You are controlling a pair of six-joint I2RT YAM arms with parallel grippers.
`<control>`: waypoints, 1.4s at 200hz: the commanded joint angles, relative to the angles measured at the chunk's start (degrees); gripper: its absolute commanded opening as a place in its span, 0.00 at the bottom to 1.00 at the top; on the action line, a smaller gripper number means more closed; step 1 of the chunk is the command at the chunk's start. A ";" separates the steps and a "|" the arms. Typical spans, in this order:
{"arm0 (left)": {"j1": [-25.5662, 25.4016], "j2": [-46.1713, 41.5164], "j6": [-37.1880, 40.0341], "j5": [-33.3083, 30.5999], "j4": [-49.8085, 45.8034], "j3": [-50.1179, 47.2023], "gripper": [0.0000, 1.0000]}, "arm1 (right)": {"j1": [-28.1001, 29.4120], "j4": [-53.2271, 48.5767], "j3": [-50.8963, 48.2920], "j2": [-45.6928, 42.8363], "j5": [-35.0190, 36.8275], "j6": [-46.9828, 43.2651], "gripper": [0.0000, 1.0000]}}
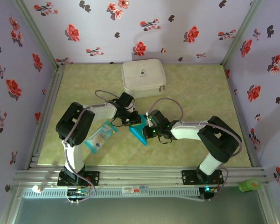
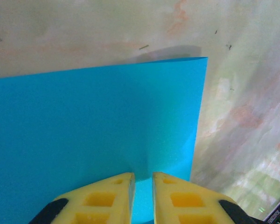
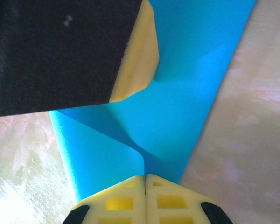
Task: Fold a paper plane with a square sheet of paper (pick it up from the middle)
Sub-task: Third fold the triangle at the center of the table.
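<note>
Lavender walls [image 1: 107,37] dotted with red and dark flowers box in a pale green, marbled counter [image 1: 196,93]. Both hands meet mid-counter over the square sheet of paper [image 1: 141,134]. The right hand [image 3: 144,176] has its fingers pressed tight together, pinching a raised fold of the bright blue sheet. The left hand [image 2: 143,175] sits just beside it, fingers a narrow slit apart with blue showing between them. Beyond the hands lies a white zip case [image 1: 143,78], its small logo too tiny to read. A pale blue-and-white packet [image 1: 101,135] lies outboard of the left hand, printing illegible.
</note>
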 commanded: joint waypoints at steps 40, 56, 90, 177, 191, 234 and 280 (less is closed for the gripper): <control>-0.51 -0.02 -0.22 -2.12 -3.05 -1.47 0.19 | -0.37 0.15 -0.08 2.31 0.21 0.79 0.00; -0.51 -0.07 -0.19 -2.12 -3.14 -1.21 0.19 | -0.39 -0.32 -0.21 2.06 0.57 0.67 0.00; -0.35 -1.39 -0.19 -2.38 -3.44 1.14 0.21 | -0.36 -1.45 -0.22 1.86 1.37 0.44 0.00; -0.34 -19.85 -10.68 -8.14 6.51 -9.38 0.20 | -0.37 -0.49 -0.72 2.01 1.11 1.66 0.00; -0.96 -23.14 -14.83 -7.07 10.93 -14.53 0.11 | -0.42 0.00 -0.76 2.04 1.46 1.93 0.00; -4.86 -26.81 -24.84 -6.53 24.84 -26.11 0.01 | -0.36 0.13 -0.71 2.20 2.13 2.08 0.00; -7.02 -22.05 -28.79 -6.79 34.35 -29.96 0.00 | -0.40 -0.01 -0.92 1.88 2.32 2.07 0.00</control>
